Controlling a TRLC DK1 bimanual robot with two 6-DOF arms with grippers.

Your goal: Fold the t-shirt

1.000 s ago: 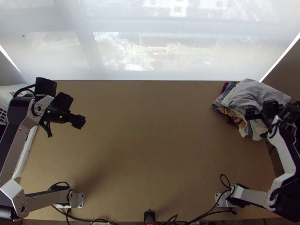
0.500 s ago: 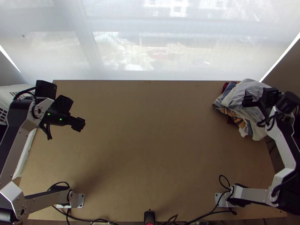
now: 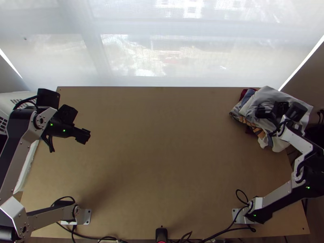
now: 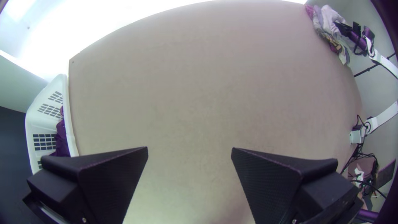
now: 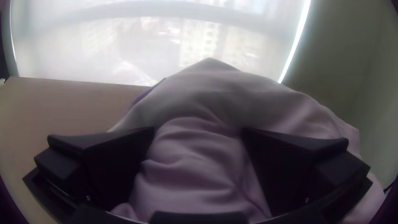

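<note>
A bunched pile of clothes (image 3: 248,106) lies at the table's far right corner, a light grey-white cloth (image 3: 267,95) on top; which piece is the t-shirt I cannot tell. Over the pile is my right gripper (image 3: 259,112). In the right wrist view the right gripper (image 5: 199,130) stands open, with the pale cloth (image 5: 195,166) rising in folds between and beyond its fingers. My left gripper (image 3: 86,136) hangs over the table's left part, far from the pile. Seen from its own wrist, the left gripper (image 4: 190,150) is open above bare tabletop.
The wooden table (image 3: 162,146) stretches between the arms. A white basket (image 4: 68,124) with dark purple cloth (image 4: 61,139) in it stands off the left edge. Black cables (image 3: 227,230) run along the near edge, and a bright window blind (image 3: 162,48) hangs behind the far edge.
My right gripper has moved left and lower over the pile, its arm swinging in from the right edge. The left gripper has dipped slightly down the picture.
</note>
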